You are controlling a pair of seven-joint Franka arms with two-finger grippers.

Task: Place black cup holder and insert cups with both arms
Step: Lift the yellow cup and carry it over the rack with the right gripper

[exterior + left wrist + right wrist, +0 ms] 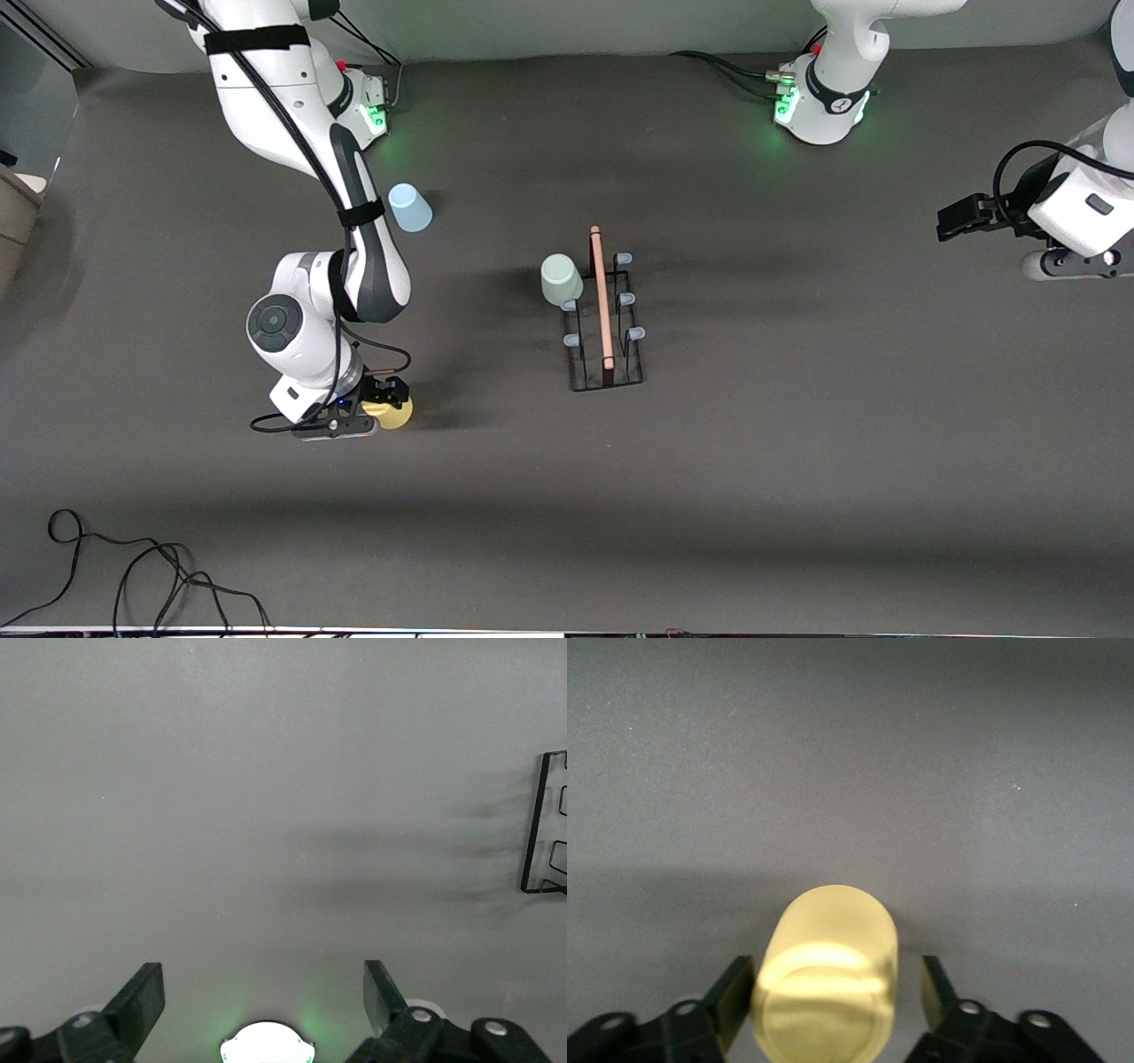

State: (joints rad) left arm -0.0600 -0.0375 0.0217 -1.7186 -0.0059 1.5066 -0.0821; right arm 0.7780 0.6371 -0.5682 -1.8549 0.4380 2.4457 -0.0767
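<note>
Rack [605, 332] of black wire was seen at the middle of the front view, standing on the grey surface [797, 461] with its wooden handle [601, 297] running along the top. A green cup [561, 279] was seated upside down on one of the rack's upper prongs, on the side toward the right arm's end. A blue cup [410, 207] was found inverted on the surface in the upper left of the frame, near the right arm's base, well apart from the rack.

The right gripper [383, 403] was low above the surface in the lower left of the frame, around a yellow cup [393, 413]. In the right wrist view the yellow cup [827, 979] was shown lying between the jaws, one finger [735, 997] touching its side and a small gap left at the other; a firm hold could not be confirmed.

The left gripper [961, 218] was held waiting at the right edge of the frame, over bare surface. Its jaws were shown spread wide with nothing between them in the left wrist view [264, 992], where a corner of the rack [545, 824] was visible at the frame's edge.
</note>
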